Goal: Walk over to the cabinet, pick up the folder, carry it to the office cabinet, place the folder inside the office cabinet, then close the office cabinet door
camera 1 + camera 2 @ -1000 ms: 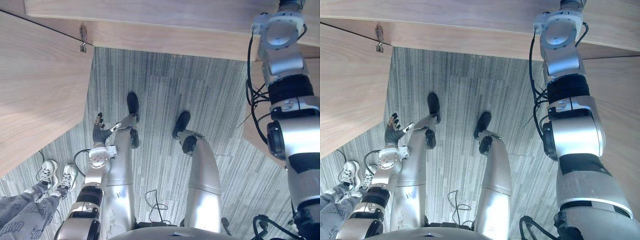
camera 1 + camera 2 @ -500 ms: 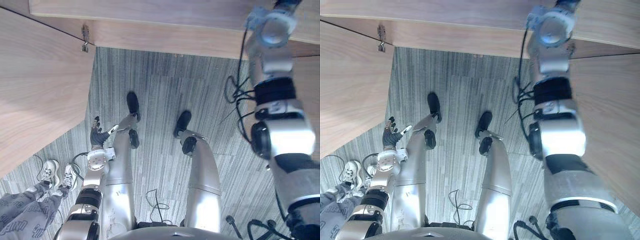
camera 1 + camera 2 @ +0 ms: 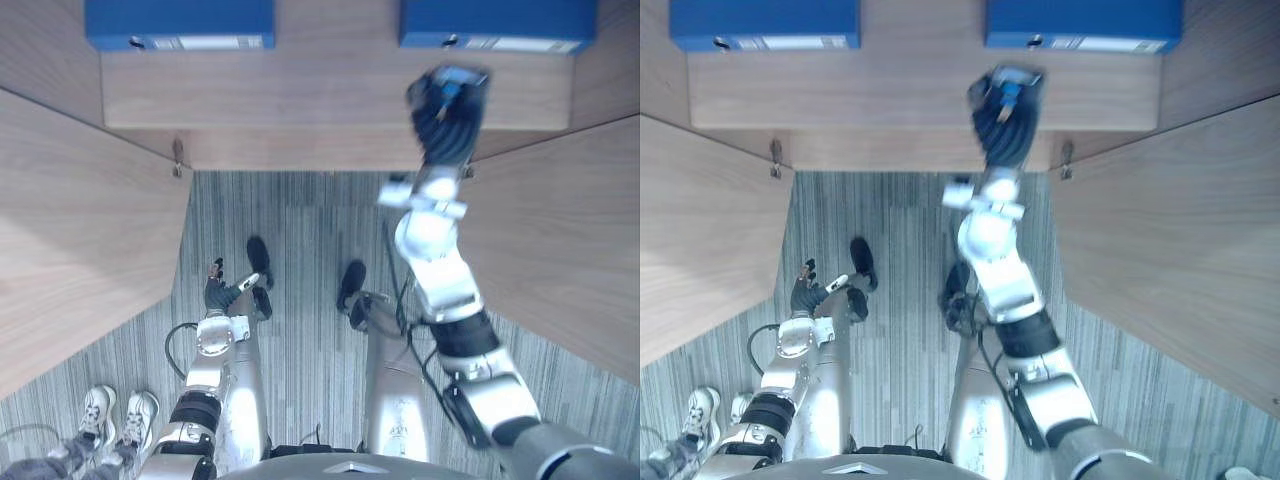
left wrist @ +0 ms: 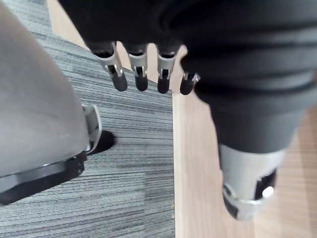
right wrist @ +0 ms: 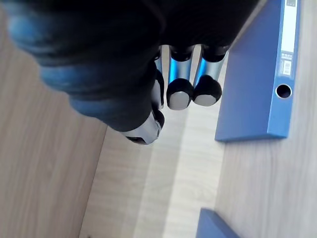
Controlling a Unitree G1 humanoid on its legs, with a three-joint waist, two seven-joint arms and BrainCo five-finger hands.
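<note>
Two blue folders lie flat on the wooden shelf point(image 3: 330, 90) of the open cabinet, one at the left point(image 3: 180, 22) and one at the right point(image 3: 490, 22). My right hand point(image 3: 447, 120) is raised in front of the shelf, between the two and nearer the right folder. In the right wrist view its fingers point(image 5: 181, 84) are curled shut and hold nothing, with the right folder point(image 5: 257, 74) just past them and a corner of the other folder point(image 5: 213, 225) further off. My left hand point(image 3: 218, 292) hangs low by my side, fingers point(image 4: 138, 74) straight and empty.
The cabinet's two wooden doors stand open, one at the left point(image 3: 80, 230) and one at the right point(image 3: 560, 250), framing a strip of grey carpet point(image 3: 300, 220). A person's white shoes point(image 3: 120, 420) stand on the carpet at the lower left.
The camera has tilted up, bringing the shelf and both blue folders into view. My right arm has swung inward, so its hand now shows before the shelf. The left hand stays hanging.
</note>
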